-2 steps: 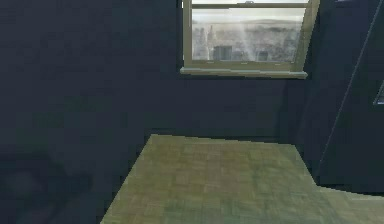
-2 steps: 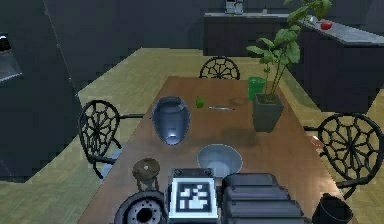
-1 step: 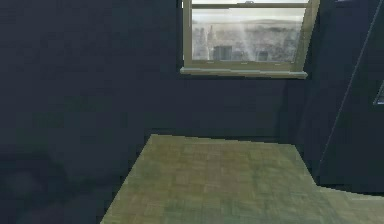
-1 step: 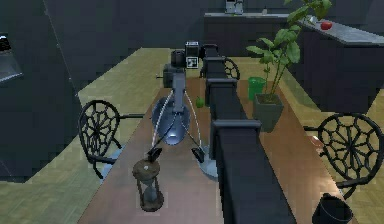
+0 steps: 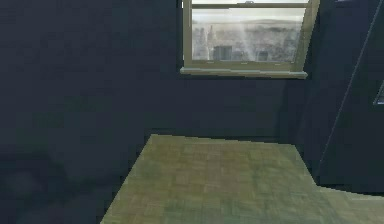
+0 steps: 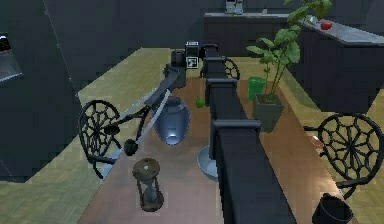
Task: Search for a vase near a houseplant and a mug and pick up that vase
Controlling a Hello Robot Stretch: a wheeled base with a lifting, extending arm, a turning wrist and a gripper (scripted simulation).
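Houseplant (image 6: 268,104) clipped by top edge, dark cup (image 6: 331,212) by bottom edge. Arm (image 6: 236,150) hides most of a pale dish (image 6: 205,162) on the table (image 6: 295,150).

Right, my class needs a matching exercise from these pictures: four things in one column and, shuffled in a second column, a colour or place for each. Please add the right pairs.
Things
1. vase
2. mug
3. hourglass
4. window

Colour or place
A. green, beside the houseplant
B. set in a dark wall
C. blue and rounded
D. on the table, left of the arm in the arm side view

Pairs: 1-C, 2-A, 3-D, 4-B
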